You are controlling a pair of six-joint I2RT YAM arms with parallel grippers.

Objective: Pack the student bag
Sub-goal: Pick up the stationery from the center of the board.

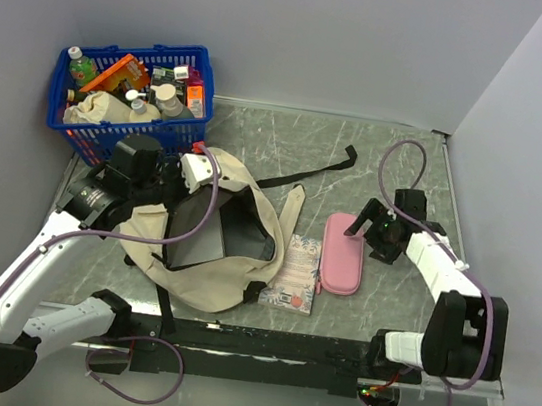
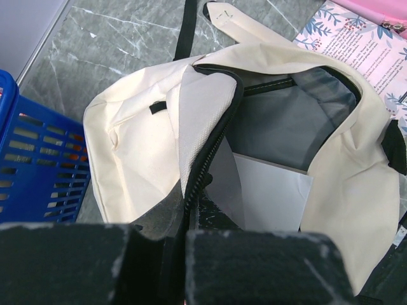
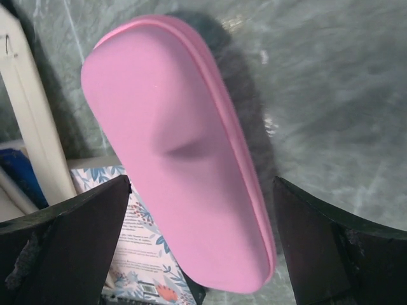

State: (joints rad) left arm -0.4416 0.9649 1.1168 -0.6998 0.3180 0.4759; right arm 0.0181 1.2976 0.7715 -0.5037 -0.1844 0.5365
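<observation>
The student bag (image 1: 210, 290) lies open near the left edge of the grey marbled table (image 1: 398, 160). The left gripper (image 2: 166, 244) is pressed together on its zipper rim. The right gripper (image 3: 200, 210) is spread, straddling the pink pouch (image 3: 178, 146). A floral booklet (image 1: 294, 272) lies between pouch and bag. A blue basket (image 1: 108, 140) fills the far left corner, against grey walls.

Cream bag (image 1: 206, 291) (dark inside), pink pouch (image 1: 341, 255), blue basket (image 1: 91, 140), floral booklet (image 1: 296, 273).

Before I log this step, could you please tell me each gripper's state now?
Left gripper: closed on the rim of the student bag.
Right gripper: open, straddling the pink pouch.
</observation>
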